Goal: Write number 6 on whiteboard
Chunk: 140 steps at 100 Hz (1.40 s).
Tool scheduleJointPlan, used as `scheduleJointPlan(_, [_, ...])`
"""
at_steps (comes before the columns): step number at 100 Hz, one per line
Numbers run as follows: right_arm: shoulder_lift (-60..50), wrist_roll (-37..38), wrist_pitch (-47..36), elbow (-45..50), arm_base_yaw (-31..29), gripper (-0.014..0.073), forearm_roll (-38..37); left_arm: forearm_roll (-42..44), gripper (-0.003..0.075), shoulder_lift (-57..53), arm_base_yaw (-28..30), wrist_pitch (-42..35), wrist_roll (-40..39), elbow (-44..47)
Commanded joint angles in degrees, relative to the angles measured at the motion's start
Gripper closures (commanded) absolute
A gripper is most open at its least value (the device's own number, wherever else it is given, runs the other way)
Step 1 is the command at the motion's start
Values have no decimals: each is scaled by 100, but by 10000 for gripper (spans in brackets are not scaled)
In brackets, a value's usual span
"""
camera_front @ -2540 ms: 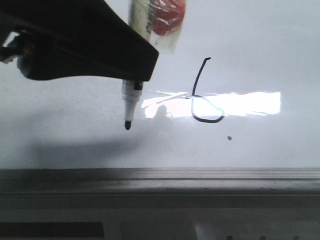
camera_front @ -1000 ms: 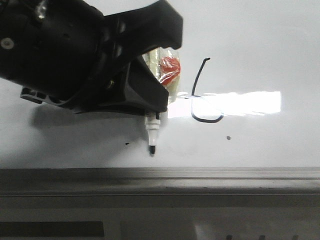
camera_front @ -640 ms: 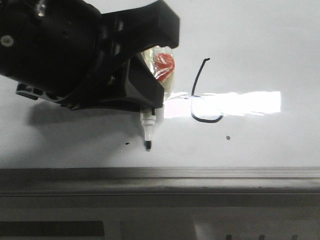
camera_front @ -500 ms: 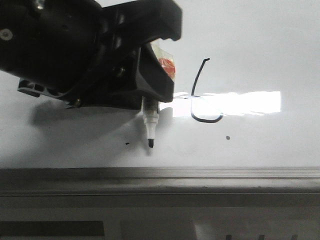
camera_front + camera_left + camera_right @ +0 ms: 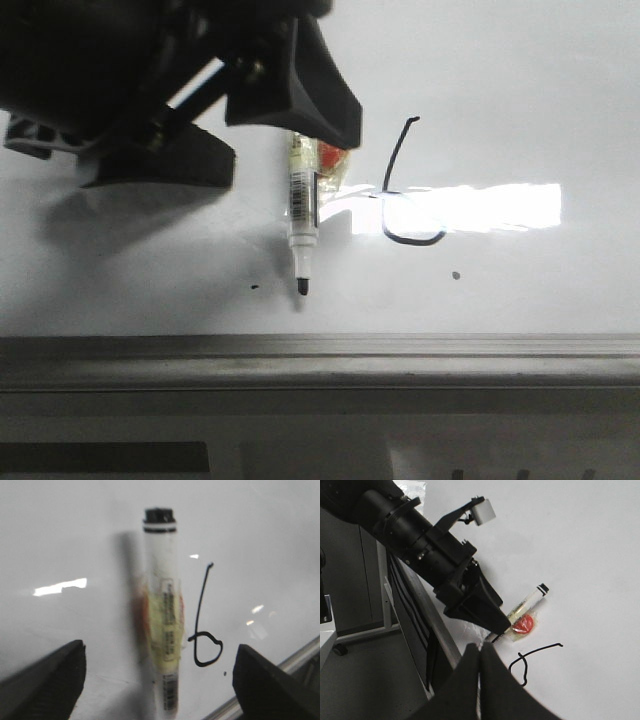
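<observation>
Broadly, the writing step looks finished and the step in hand is letting go of the pen. Whiteboard (image 5: 520, 90) fills the front view, glossy white, with a grey rail (image 5: 320, 350) along its near edge. Number 6 (image 5: 400, 190) is complete on it: long curved stem, small flattened loop at the foot, a bright glare band crossing the loop. It sits right of centre on the board, above the rail.

Left arm next in size. Its black wrist housing and left gripper (image 5: 157, 680) hang over the board's left part, throwing a soft shadow beneath. Fingers (image 5: 45, 677) are spread wide; in the left wrist view the two dark pads sit well apart at either side, with the marker (image 5: 162, 625) lying flat between them and touching neither. So the pincer is apart and holds nothing.

Marker lies just left of the 6, close but not across it. Its tip points toward the rail, its black-ringed rear end away from it. A yellowish taped wrap with a red patch (image 5: 523, 624) clings around mid-barrel.

Right gripper (image 5: 480, 680) appears in its own wrist view with fingers pressed together, nothing between them, held off to the side looking across the board at the left arm.

Judgement: the next move calls for the left arm to lift straight up and away, so a finger does not knock the loose marker into the fresh line.

Small black dots (image 5: 456, 275) flank the marker tip; stray marks.
</observation>
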Motion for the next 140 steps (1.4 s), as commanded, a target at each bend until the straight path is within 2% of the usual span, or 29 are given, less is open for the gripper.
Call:
scheduleJointPlan(1, [9,-15,-393,-189,-41,664,-41,-107,112,-358,79,-592,-5,-43])
scheduleJointPlan(15, [-188,-15,-323,-189,-41,664,-128,-5,118,-1222,79,-98,311,-43])
scheduleJointPlan(22, [-406,-15,-139,-189,-41,663,-276,146,169,-1732,79,113,726,-17])
scheduleJointPlan(27, [-616,-15,129,-175,-41,663,-414,315,240,-2127,79,201,1007,83])
scheduleJointPlan(34, [-1012,-15,688,-111,-41,653,-676,500,386,-2738,79,186,1146,326])
scheduleJointPlan(42, [-1614,76,1228,36,-41,653,-968,659,582,-3454,79,162,1224,761])
scheduleJointPlan(49, [-2166,465,1485,151,-41,653,-1308,672,745,-4083,79,162,1224,1189])
scheduleJointPlan(59, [-2845,730,1545,265,-41,653,-1787,672,741,-4817,79,162,1236,1734])
scheduleJointPlan(65, [-2779,730,1755,227,-41,653,-1928,661,741,-5184,79,130,1236,2007])
scheduleJointPlan(83, [-2519,730,1625,280,-42,655,-1839,587,741,-5745,90,209,1236,2388])
scheduleJointPlan(140, [-2519,730,1686,280,-42,657,-1839,587,741,-5803,90,209,1236,2479])
